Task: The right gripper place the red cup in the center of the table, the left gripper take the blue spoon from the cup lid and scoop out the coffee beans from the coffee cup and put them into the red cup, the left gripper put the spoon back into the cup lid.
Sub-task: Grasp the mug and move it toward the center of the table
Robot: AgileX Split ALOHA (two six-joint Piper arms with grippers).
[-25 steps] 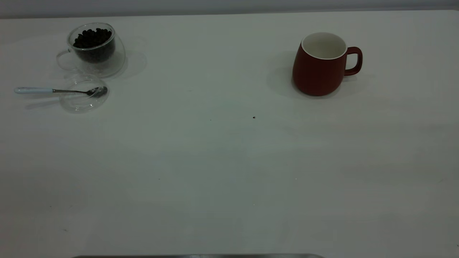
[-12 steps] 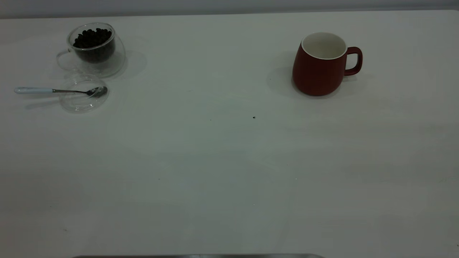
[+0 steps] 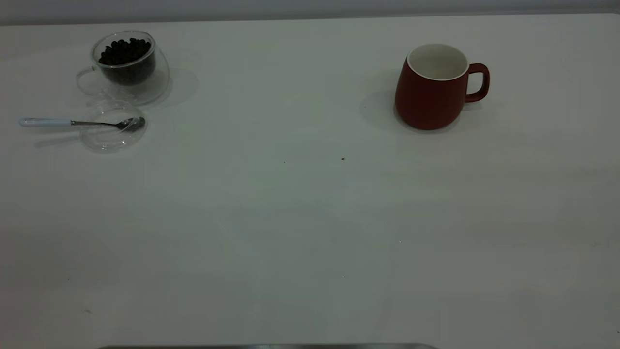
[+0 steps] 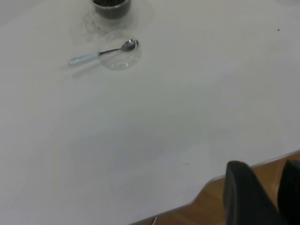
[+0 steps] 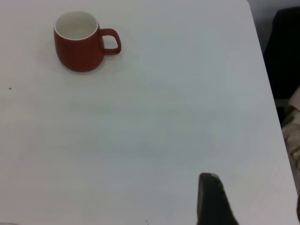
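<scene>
The red cup (image 3: 433,92) stands upright and empty at the far right of the table (image 3: 310,218), handle to the right; it also shows in the right wrist view (image 5: 80,44). The coffee cup (image 3: 127,65) holds coffee beans (image 3: 125,51) at the far left. In front of it lies the cup lid (image 3: 112,130) with the blue spoon (image 3: 72,122) resting bowl-in, handle pointing left. Neither gripper shows in the exterior view. My left gripper (image 4: 276,187) hangs open over the table's near edge, far from the spoon (image 4: 101,52). My right gripper (image 5: 255,206) is open, far from the red cup.
A small dark speck (image 3: 343,158) lies near the table's middle. The left wrist view shows the table's edge with wooden floor (image 4: 211,206) beyond. The right wrist view shows the table's side edge with a dark object (image 5: 283,51) past it.
</scene>
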